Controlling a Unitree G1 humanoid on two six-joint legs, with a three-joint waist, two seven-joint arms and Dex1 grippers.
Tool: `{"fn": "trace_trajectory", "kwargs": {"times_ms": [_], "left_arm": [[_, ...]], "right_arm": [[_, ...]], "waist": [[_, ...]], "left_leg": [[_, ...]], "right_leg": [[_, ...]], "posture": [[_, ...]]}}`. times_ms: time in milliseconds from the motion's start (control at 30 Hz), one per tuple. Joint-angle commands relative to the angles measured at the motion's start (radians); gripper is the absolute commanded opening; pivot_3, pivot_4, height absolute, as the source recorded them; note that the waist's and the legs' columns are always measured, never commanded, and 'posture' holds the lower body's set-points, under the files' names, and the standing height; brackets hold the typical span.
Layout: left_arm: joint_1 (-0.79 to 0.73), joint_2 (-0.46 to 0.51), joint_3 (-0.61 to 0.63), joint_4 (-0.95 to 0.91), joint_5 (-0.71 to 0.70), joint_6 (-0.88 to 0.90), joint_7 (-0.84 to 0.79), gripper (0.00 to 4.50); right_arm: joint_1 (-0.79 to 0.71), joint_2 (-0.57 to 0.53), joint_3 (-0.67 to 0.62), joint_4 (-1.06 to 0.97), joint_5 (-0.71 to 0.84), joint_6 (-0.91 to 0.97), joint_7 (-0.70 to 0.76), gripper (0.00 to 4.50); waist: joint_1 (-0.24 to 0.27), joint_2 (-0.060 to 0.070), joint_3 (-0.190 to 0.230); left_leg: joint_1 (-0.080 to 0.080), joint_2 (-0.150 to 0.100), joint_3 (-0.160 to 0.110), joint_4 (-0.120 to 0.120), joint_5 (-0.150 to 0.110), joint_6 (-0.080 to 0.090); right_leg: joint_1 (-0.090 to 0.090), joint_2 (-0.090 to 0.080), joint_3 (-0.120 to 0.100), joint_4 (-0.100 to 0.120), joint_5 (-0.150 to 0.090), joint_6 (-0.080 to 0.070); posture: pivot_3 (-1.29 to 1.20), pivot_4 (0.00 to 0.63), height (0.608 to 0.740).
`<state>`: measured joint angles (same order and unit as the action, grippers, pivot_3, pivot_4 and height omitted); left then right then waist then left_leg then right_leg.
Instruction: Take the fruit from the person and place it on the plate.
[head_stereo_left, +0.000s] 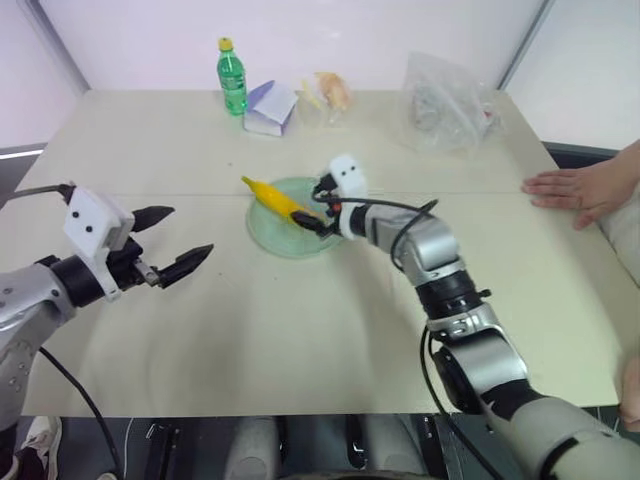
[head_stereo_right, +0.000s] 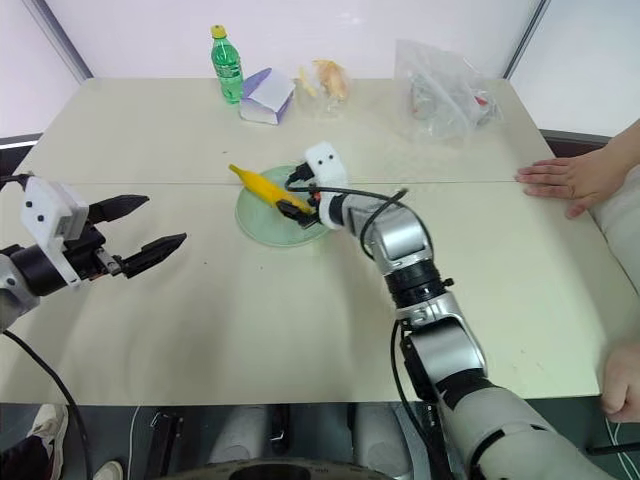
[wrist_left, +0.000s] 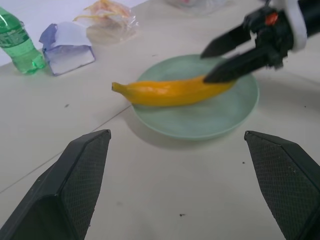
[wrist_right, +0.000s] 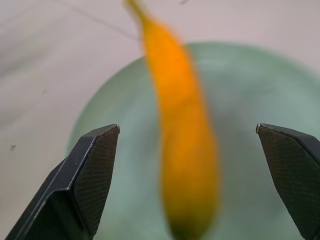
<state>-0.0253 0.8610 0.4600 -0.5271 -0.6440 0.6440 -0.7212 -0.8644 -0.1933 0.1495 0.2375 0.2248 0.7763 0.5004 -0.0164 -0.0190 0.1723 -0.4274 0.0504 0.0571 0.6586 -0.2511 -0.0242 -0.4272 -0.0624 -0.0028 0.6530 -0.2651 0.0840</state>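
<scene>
Resting banana, released grip

Lying across the round pale mint-green plate (head_stereo_left: 290, 232), the curved yellow banana (head_stereo_left: 278, 199) pokes its stem past the rim; the right gripper (head_stereo_left: 322, 206) straddles it, fingers spread apart. Left gripper (head_stereo_left: 170, 242) hovers beside the plate, likewise spread

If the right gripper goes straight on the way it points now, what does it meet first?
Most likely the banana, lying on the plate between the open fingers of the right gripper; depth is uncertain.

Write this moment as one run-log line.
banana: lying on plate | right gripper: open, straddling banana | left gripper: open, empty | person's hand: flat on table
</scene>
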Motion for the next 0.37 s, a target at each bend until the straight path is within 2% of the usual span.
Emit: {"fn": "trace_trajectory", "kwargs": {"times_ms": [33,200,367], "left_arm": [[-0.034,0.019,0.026,-0.009,-0.022,-0.001,-0.006,4.50],[-0.034,0.028,0.038,-0.001,-0.025,-0.002,-0.023,4.50],[-0.040,0.043,0.040,0.015,-0.034,-0.003,-0.046,4.50]], "right_arm": [[-0.022,-0.137,-0.069,-0.184,0.060,0.012,0.118,4.46],[0.027,-0.323,-0.110,-0.301,0.083,0.006,0.224,4.46],[0.165,-0.546,-0.166,-0.430,0.137,-0.038,0.414,4.46]], "waist": [[0.004,0.000,0.000],[-0.001,0.000,0.000],[0.002,0.000,0.000]], "left_leg": [[0.000,0.000,0.000,0.000,0.000,0.000],[0.001,0.000,0.000,-0.002,0.000,0.000],[0.001,0.000,0.000,-0.004,0.000,0.000]], "right_leg": [[0.000,0.000,0.000,0.000,0.000,0.000],[0.000,0.000,0.000,-0.002,0.000,0.000],[0.000,0.001,0.000,-0.003,0.000,0.000]], "posture": [[0.00,0.150,0.731],[0.00,0.150,0.731],[0.00,0.150,0.731]]}}
